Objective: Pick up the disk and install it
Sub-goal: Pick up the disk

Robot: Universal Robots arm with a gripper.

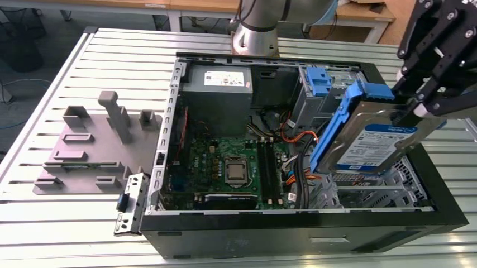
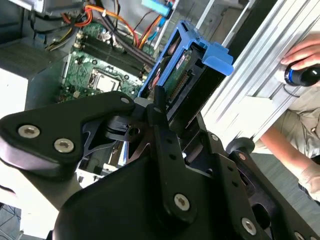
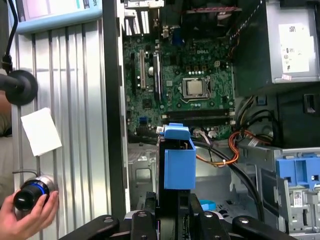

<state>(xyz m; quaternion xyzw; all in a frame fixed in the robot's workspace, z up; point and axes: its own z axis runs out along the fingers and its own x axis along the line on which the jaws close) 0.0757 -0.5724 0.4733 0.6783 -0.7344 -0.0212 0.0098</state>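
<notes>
Exterior view. Hangs in from the upper corner on the exterior view's right, black linked pincer (image 1: 412, 107) clamped on the upper edge of the disk (image 1: 370, 142). Holds it aloft and steeply tilted, white-and-blue label facing the camera, blue carrier along its long side. Keeps it above the open computer case (image 1: 298, 226), at the case's end toward the exterior view's right, over the bare metal drive cage. Behind the case: the arm's grey base column (image 1: 253, 25). Underneath everything: a worktop (image 1: 75, 234) of ribbed aluminium slats. Beside the case, toward the exterior view's left: a flat grey fixture plate (image 1: 82, 151) with upright blocks. Inside the case: a green motherboard (image 1: 223, 162), a grey power supply (image 1: 220, 84) and a blue bracket (image 1: 319, 84) in the bay.

Second wrist view. Looks along matte black links with silver screws down to the pincer (image 2: 157, 102), closed on the disk (image 2: 180, 75); blue tab at the far end. Beyond it, the motherboard (image 2: 95, 75). At the worktop's edge, a person's hand (image 2: 300, 55) on a black-and-blue knob (image 2: 305, 75).

First wrist view. Shows the disk (image 3: 179, 160) edge-on, gripped upright in the pincer (image 3: 172, 210), above cables and the metal cage. Past the case wall: ribbed worktop (image 3: 75, 100), a white paper slip (image 3: 41, 131), and the hand (image 3: 30, 220).
</notes>
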